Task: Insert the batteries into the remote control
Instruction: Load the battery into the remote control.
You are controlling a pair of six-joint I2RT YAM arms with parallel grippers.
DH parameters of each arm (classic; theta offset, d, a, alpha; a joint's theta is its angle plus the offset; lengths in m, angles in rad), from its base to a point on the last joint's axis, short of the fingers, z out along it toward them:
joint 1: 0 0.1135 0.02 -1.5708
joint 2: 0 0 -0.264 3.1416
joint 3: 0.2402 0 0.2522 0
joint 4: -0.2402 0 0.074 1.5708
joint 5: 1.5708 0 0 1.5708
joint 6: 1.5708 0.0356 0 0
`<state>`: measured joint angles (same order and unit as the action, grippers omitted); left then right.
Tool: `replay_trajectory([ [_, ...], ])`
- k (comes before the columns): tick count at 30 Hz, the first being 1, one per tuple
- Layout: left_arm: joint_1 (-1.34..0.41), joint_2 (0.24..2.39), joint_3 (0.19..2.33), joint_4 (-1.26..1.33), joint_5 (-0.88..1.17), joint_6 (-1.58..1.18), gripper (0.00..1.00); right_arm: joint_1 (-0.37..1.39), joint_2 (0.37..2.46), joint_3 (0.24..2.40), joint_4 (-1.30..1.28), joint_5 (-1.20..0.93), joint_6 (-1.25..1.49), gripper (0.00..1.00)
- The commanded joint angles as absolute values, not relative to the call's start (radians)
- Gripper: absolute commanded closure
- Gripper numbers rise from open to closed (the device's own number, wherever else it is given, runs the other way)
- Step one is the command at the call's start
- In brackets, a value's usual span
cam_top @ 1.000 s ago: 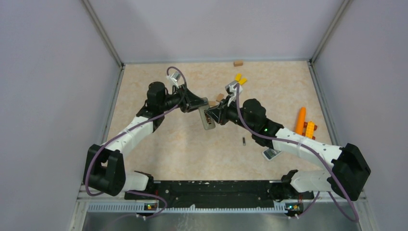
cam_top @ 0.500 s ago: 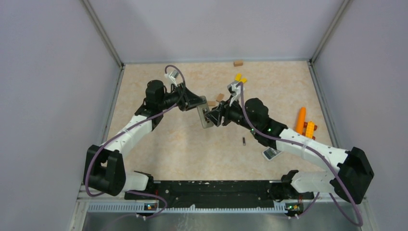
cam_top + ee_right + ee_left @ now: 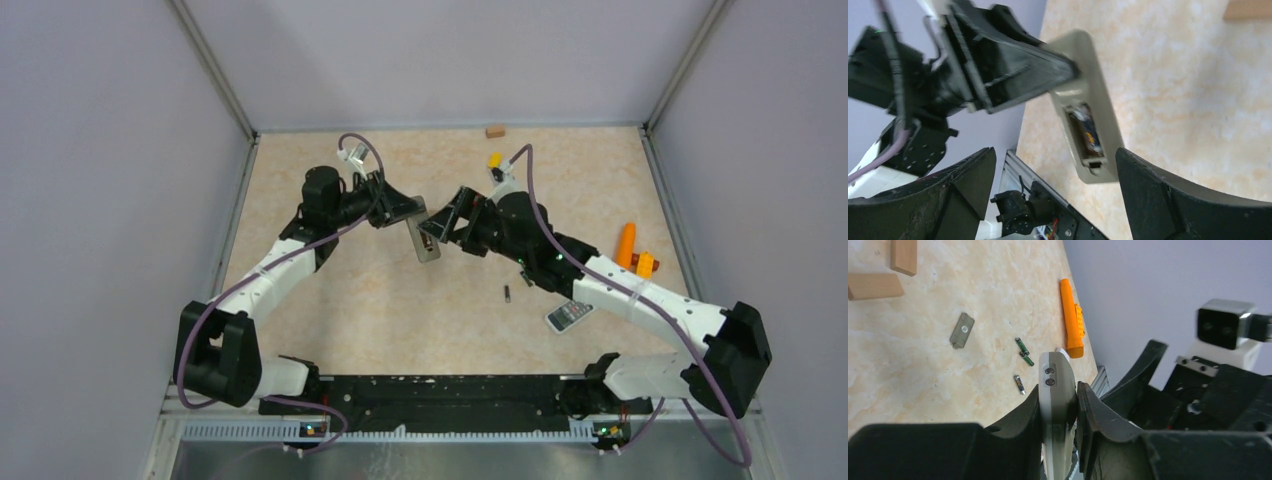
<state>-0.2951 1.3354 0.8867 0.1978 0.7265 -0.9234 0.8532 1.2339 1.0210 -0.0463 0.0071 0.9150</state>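
My left gripper (image 3: 408,214) is shut on one end of a grey remote control (image 3: 427,244) and holds it above the table. In the left wrist view the remote (image 3: 1057,374) stands edge-on between the jaws of the left gripper (image 3: 1058,389). My right gripper (image 3: 1055,180) is open, its fingers (image 3: 1168,200) spread wide either side of the remote's free end without touching it. The remote's (image 3: 1093,100) open compartment (image 3: 1085,131) shows a battery inside. Loose batteries (image 3: 1024,352) lie on the table, another (image 3: 1019,384) close by; the top view shows one battery (image 3: 507,293).
A grey battery cover (image 3: 962,330) lies on the table. A white calculator (image 3: 568,316) rests under the right forearm. An orange flashlight and yellow block (image 3: 646,264) sit at right, brown (image 3: 494,131) and yellow (image 3: 494,159) blocks at the back.
My right gripper has opened wide and drawn back a little from the remote's compartment. The left gripper keeps its hold and has shifted the remote slightly.
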Motion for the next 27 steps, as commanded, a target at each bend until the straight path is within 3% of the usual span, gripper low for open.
replay_trajectory([
  [1,-0.289,1.315,0.909,0.258,0.682,-0.877,1.0,0.849,1.191,0.973,-0.067,0.057,1.176,0.09],
  [6,-0.274,1.288,0.909,0.243,0.694,-0.902,1.0,0.849,1.154,0.894,-0.01,0.102,1.316,0.07],
  [13,-0.27,1.28,0.901,0.267,0.692,-0.972,1.0,0.849,1.149,0.724,0.322,0.005,1.56,0.06],
  [27,-0.266,1.236,0.889,0.255,0.73,-1.02,1.0,0.859,1.329,0.73,0.608,-0.166,1.791,0.06],
])
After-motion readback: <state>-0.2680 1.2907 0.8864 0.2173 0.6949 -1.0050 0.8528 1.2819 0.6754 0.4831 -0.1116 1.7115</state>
